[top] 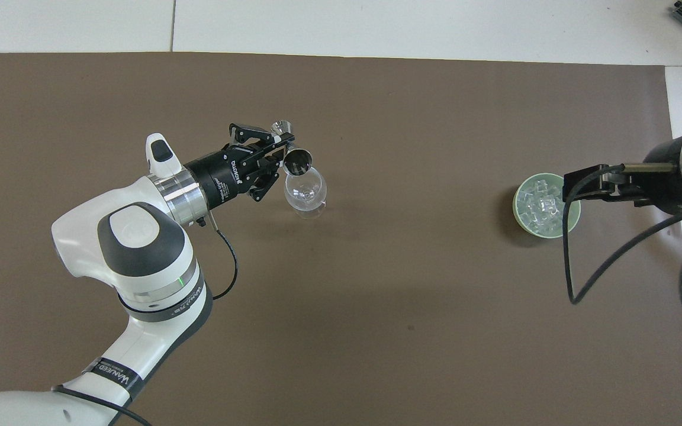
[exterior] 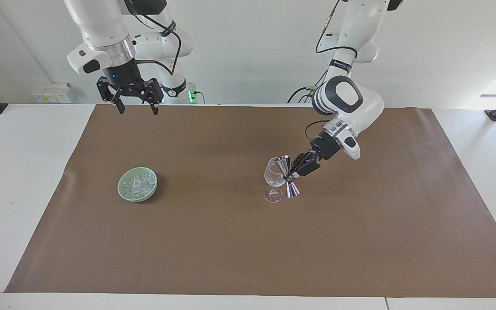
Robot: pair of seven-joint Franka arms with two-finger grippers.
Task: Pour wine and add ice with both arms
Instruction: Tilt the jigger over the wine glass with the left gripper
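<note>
A tabletop covered by a brown mat (exterior: 248, 241). Judging by the scene, the pour is underway and the ice step has not begun.

The left pincer (exterior: 292, 173) is clamped on a steel jigger (exterior: 286, 176), double-coned, tipped so its upper cup leans over the rim of a clear wine glass (exterior: 274, 176). In the overhead view the jigger sits at about 11 o'clock of the glass bowl. No wine colour can be made out in the glass.

The left arm (exterior: 345, 103) reaches down with its wrist angled toward the glass.

The ice (exterior: 138, 183), small clear cubes, lies heaped in a green bowl (exterior: 122, 193) toward the right arm's end of the tabletop, well apart from the glass.

The right pincer (exterior: 136, 103) hangs high with fingers apart and empty, waiting; in the overhead view it shows at 3 o'clock of the bowl.
</note>
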